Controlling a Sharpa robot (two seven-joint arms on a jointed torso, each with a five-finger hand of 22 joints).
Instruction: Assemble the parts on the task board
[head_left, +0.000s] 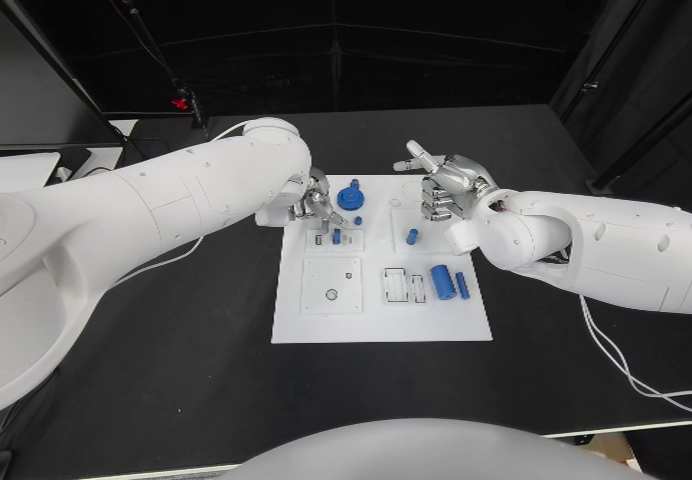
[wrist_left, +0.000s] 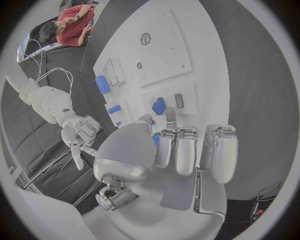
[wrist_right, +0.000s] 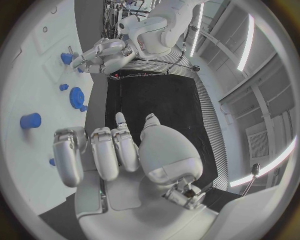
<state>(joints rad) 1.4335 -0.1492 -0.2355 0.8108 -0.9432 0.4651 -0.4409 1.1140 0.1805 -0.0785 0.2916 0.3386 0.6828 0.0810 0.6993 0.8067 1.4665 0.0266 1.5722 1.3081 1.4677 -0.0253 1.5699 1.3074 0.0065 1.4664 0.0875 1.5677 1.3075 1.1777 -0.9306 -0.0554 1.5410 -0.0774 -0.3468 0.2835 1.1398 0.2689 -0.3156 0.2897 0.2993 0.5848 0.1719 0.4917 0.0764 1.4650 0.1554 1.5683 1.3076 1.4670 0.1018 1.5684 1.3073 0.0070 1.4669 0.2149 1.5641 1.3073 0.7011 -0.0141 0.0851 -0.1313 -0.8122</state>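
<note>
The white task board (head_left: 382, 318) lies mid-table. My left hand (head_left: 315, 205) hangs over its far left corner, fingers pointing down, fingertips (wrist_left: 170, 115) beside a small blue part (head_left: 336, 237) (wrist_left: 159, 106); whether they pinch it is unclear. A blue gear (head_left: 351, 198) (wrist_right: 76, 96) stands just right of that hand. My right hand (head_left: 444, 190) hovers over the board's far right corner with its fingers (wrist_right: 103, 150) curled in on nothing. A small blue part (head_left: 413, 237) (wrist_left: 114, 109) sits below it. A blue cylinder (head_left: 443, 281) (wrist_left: 102, 84) and a thin blue part (head_left: 463, 284) lie lower right.
A square plate with holes (head_left: 332, 285) and narrow slots (head_left: 397, 284) take up the board's near half. Black table (head_left: 173, 340) surrounds the board. White cables (head_left: 613, 350) trail off at the right.
</note>
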